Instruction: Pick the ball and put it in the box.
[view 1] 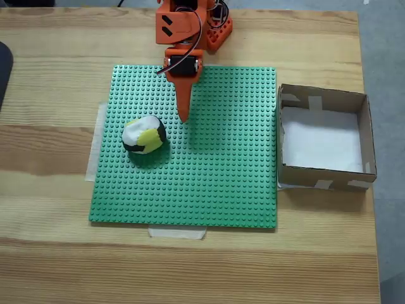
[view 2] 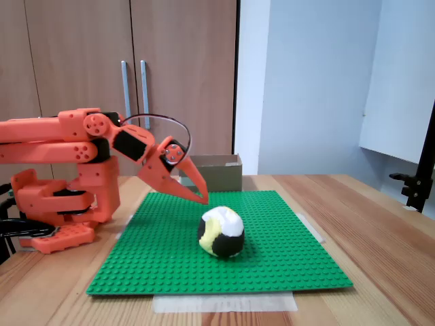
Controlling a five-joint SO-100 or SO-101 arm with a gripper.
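Observation:
The ball (view 1: 144, 135), patched white, yellow and black, rests on the left half of a green studded baseplate (view 1: 221, 177). My orange gripper (view 1: 184, 118) points toward the plate's middle. Its tip is a little right of and beyond the ball, not touching it. Both fingers lie together in one point, with nothing between them. In the side fixed view the gripper (view 2: 204, 199) hovers just above the plate, left of and behind the ball (view 2: 221, 233). The brown cardboard box (view 1: 316, 175) with a white floor stands off the plate's right edge, and its inside holds nothing.
The baseplate (view 2: 272, 251) is taped to a wooden table. The arm's orange base (view 2: 61, 204) sits at the plate's far edge. In the side view the box (view 2: 217, 178) shows behind the gripper. A dark object (view 1: 4, 69) lies at the table's left edge.

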